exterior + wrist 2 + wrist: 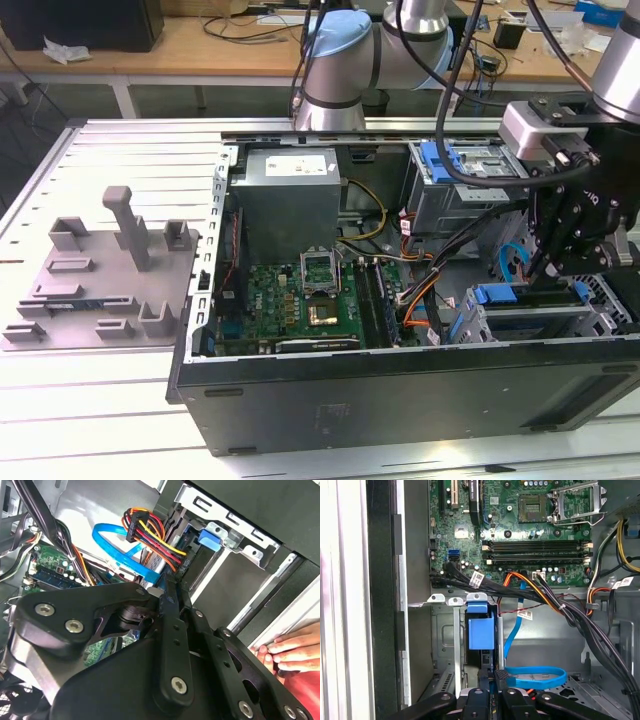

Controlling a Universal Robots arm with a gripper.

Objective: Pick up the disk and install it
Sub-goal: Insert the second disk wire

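The disk (481, 632) stands edge-on in the lower drive bay (449, 645), its blue caddy end toward the motherboard. In the exterior view that blue caddy (497, 295) sits at the bay's end, on the view's right. My gripper (493, 674) is directly behind the disk, its two fingers drawn close together with their tips at the disk's near end. Whether they pinch any part of it is hidden. The exterior view has the gripper (540, 272) reaching down into the case over the bay. In the second wrist view the gripper (170, 587) points at the bay beside the cables.
Orange, yellow and black power cables (545, 597) and a blue data cable (535, 676) run close by the bay. An upper drive cage with a blue latch (455, 160) lies behind. A person's hands are beyond the case. The grey fixture plate (100, 270) sits on the exterior view's left.
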